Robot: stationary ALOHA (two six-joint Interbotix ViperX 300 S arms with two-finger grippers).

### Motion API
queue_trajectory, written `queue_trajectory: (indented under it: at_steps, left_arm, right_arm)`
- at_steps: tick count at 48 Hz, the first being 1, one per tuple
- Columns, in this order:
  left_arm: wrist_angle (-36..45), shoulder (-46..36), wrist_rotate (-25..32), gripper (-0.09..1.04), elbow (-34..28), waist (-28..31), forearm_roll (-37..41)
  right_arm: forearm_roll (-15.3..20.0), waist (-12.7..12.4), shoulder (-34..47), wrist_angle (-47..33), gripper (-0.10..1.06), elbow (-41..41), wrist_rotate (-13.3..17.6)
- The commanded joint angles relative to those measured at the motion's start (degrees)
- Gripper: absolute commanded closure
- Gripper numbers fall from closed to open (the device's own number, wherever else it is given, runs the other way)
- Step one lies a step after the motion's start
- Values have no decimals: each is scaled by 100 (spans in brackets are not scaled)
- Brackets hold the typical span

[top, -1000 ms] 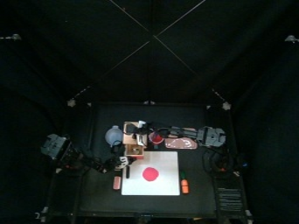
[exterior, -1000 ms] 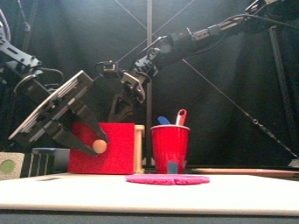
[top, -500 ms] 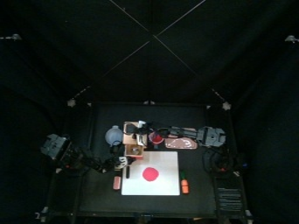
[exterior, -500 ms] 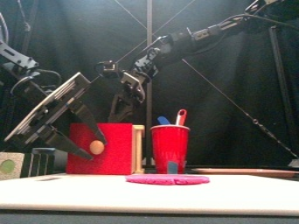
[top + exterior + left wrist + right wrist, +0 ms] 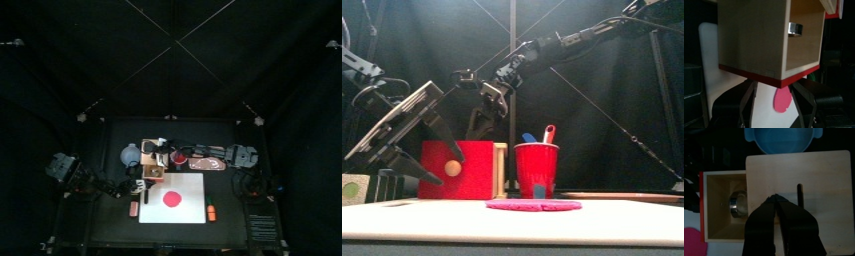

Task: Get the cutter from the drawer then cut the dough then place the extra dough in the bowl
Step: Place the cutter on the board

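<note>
Seen from above, the white cutting board (image 5: 190, 188) lies at the front of the bench (image 5: 107, 225) with the red dough (image 5: 171, 198) flat on it; the wooden box (image 5: 155, 172) stands just behind the board, the blue-grey bowl (image 5: 130, 155) farther back to the left, and the red cup (image 5: 179, 158) and pink tray (image 5: 207, 161) to the right. From the bench's front edge, the left gripper (image 5: 409, 170) slants down before the box's red drawer front (image 5: 473, 182), its fingers spread and gripping nothing, while a blue and a red toy knife stand in the cup beside the box. The left wrist camera looks up the pulled-out drawer: the metal cutter (image 5: 795, 29) rests inside, and the board and dough show between the parted fingers. The right wrist camera looks straight down on the box, where the right gripper (image 5: 777, 202) hovers with its fingers pressed together and empty, above the edge of the open drawer, the cutter lying in the drawer just beside them and the bowl beyond the box.
</note>
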Motion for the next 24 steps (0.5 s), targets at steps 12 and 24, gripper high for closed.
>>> queue_trajectory:
  at_steps: [12, 24]
  left_arm:
    - [9, -703, 308, 11, 290, -290, -132]
    - [589, -1345, 879, 14, 633, -404, 642]
  right_arm:
    - [-26, 9, 88, 88, 94, 18, -9]
    - [-26, 9, 114, 88, 94, 9, -9]
